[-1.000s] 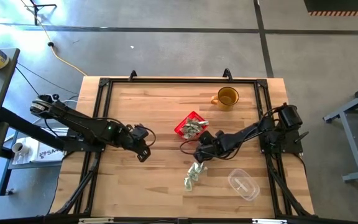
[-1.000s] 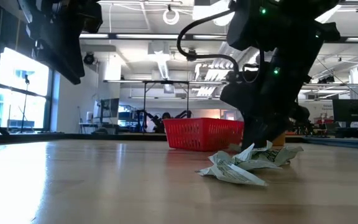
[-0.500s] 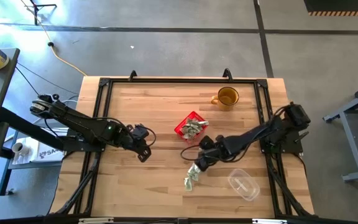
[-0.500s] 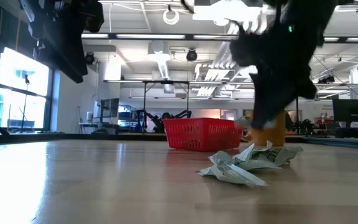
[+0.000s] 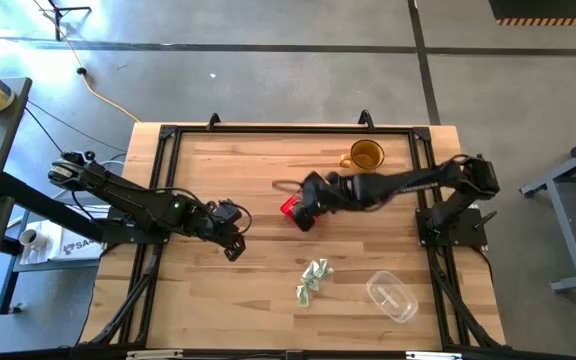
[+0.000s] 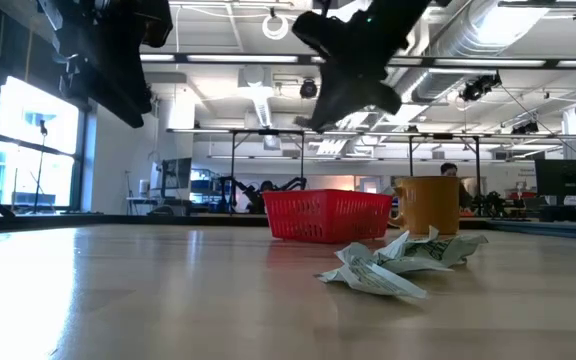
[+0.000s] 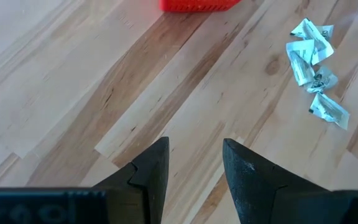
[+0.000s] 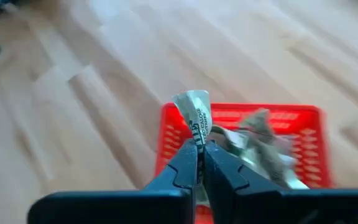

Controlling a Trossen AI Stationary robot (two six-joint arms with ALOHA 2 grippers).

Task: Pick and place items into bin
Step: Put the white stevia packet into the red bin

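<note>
The red bin (image 8: 241,134) stands mid-table with several green-and-white wrapped pieces (image 8: 260,137) inside; it also shows in the low view (image 6: 326,215). A small heap of wrapped pieces (image 5: 313,280) lies on the wood nearer the front edge, also in the low view (image 6: 398,262) and the left wrist view (image 7: 316,59). My right gripper (image 8: 200,163) is above the bin, shut on one wrapped piece (image 8: 194,115). My left gripper (image 7: 194,163) is open and empty over bare wood at the left (image 5: 230,232). My right gripper pinches the wrapped piece by its lower end (image 8: 199,138) between its two fingertips. The piece sticks out past the tips, lifted clear above the bin's near wall.
An amber mug (image 5: 365,157) stands at the far right, behind the bin. A clear plastic container (image 5: 391,297) lies near the front right. Bare wood lies between my left gripper and the bin.
My right gripper has gone from the heap near the front edge up and toward the far edge, carrying one wrapped piece over the red bin. The heap stays on the table. My left arm has kept still.
</note>
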